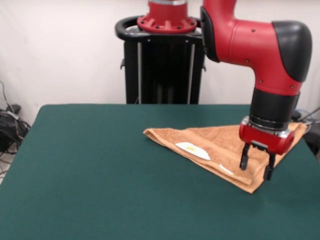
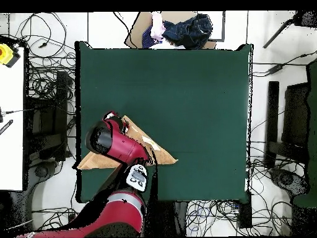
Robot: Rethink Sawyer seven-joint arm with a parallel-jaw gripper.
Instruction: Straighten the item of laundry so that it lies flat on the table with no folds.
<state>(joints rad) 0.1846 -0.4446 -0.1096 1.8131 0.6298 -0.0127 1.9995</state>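
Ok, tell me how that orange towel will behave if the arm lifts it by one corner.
The towel is folded into a triangle and drapes softly, so it will probably hang limp and unfold. Its looped pile on the felt table likely drags rather than slides. It looks light for the open end effector.

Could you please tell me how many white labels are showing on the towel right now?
2: a large label mid-towel along the folded edge, and a small one nearer the gripper. The arm may hide others.
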